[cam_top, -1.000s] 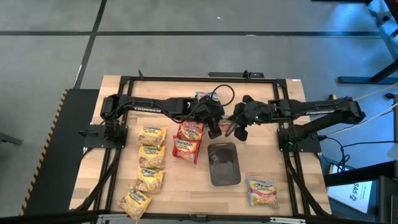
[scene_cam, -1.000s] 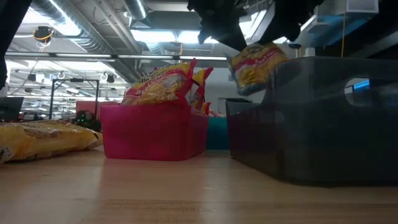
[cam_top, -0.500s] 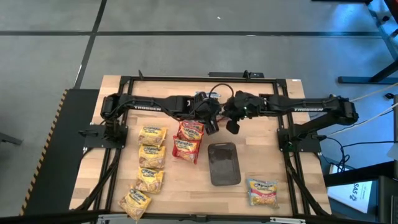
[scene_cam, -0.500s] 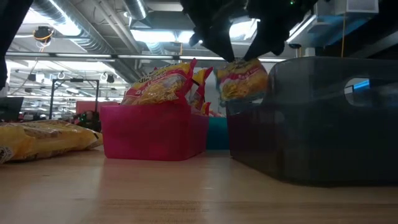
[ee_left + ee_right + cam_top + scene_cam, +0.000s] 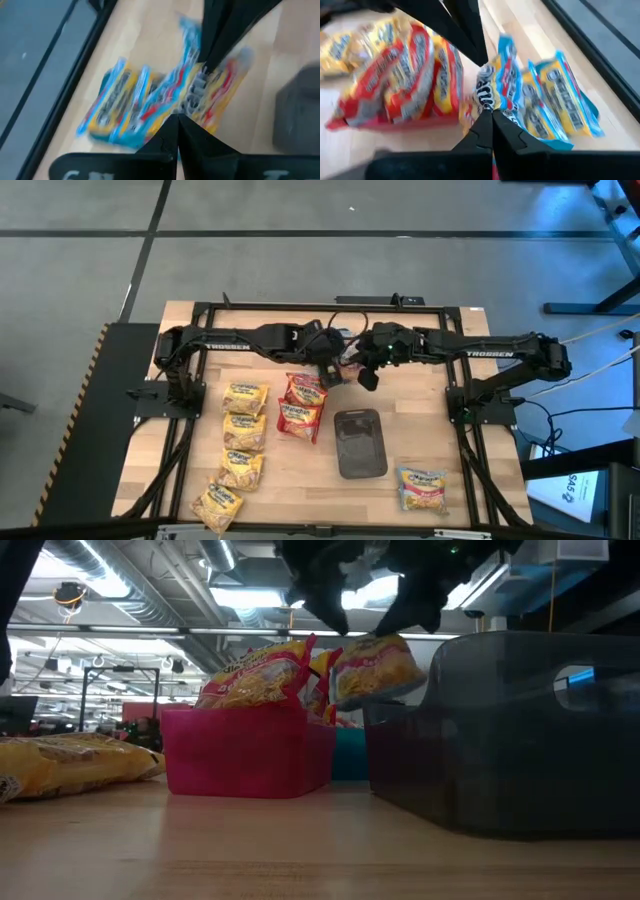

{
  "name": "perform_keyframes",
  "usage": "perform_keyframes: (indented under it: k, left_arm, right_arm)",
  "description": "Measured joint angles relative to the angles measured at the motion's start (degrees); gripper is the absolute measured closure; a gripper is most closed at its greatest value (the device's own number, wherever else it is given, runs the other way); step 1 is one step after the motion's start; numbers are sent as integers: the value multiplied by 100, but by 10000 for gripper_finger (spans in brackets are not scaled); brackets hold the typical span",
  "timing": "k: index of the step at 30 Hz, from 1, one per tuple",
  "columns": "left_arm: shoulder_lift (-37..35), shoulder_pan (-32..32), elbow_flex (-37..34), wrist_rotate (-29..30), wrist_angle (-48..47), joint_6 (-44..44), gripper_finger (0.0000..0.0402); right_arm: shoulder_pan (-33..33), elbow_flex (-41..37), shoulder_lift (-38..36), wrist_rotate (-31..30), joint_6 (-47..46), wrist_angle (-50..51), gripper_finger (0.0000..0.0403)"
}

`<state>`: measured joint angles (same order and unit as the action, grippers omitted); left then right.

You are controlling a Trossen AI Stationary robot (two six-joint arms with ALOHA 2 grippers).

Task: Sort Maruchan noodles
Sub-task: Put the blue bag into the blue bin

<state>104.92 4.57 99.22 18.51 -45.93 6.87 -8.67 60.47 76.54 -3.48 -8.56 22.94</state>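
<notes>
Now both grippers meet over the blue packets [image 5: 555,95] at the table's back edge, behind the pink tray [image 5: 245,750]. The left gripper [image 5: 330,370] and right gripper [image 5: 358,365] each have jaws clamped on one lifted packet [image 5: 372,668], which hangs above the pink tray's far right corner. A second ago that packet hung further right, toward the grey tray [image 5: 359,442]; it has travelled leftward and back. Yellow packets [image 5: 240,450] lie left of the pink tray, unmoved

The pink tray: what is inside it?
The pink tray holds red noodle packets standing above its rim. Its wall hides their lower parts, so their number cannot be told.
</notes>
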Motion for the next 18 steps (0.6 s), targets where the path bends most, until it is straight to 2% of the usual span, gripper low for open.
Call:
perform_keyframes:
  k: [11,18]
  left_arm:
    - [-36,44,-386,-143,-124,-109,401]
    - [-537,154,-921,-125,41,10,401]
  right_arm:
    - [-27,1,147,-145,-2,-55,403]
    - [-203,1,307,-41,3,-233,403]
